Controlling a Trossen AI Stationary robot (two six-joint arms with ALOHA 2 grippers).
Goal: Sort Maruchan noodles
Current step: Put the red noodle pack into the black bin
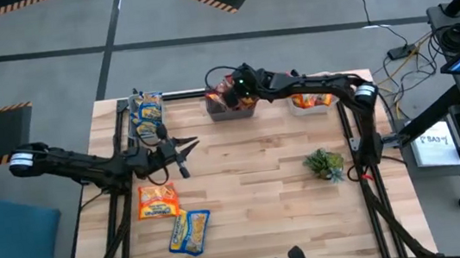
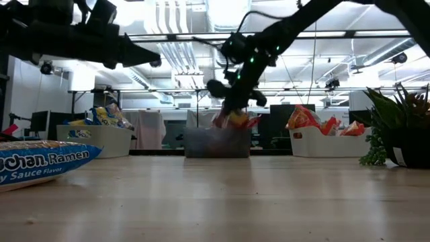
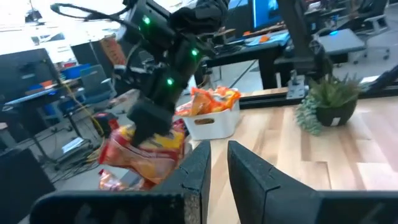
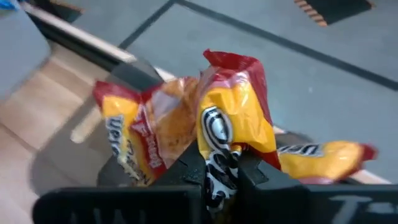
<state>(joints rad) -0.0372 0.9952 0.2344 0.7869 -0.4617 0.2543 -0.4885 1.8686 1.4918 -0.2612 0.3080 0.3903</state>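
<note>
Wooden boards make up our counter [image 1: 253, 178], and the grey bin [image 1: 229, 107] sits at its far edge. Our right gripper [image 4: 227, 165] hangs over that bin, jaws pinching a dark red packet [image 4: 233, 124]. We should let go low, right over the middle. Our left gripper [image 1: 188, 155] waits nearer us, jaws pressed together. Two more packets [image 1: 158, 200] lie nearer still.

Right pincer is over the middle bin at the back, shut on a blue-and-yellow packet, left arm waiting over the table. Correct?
Not quite. The packet in the right pincer is dark red and yellow, not blue-and-yellow; the right wrist view shows it. The rest holds: it is over the middle bin, and the left pincer waits over the table.
</note>
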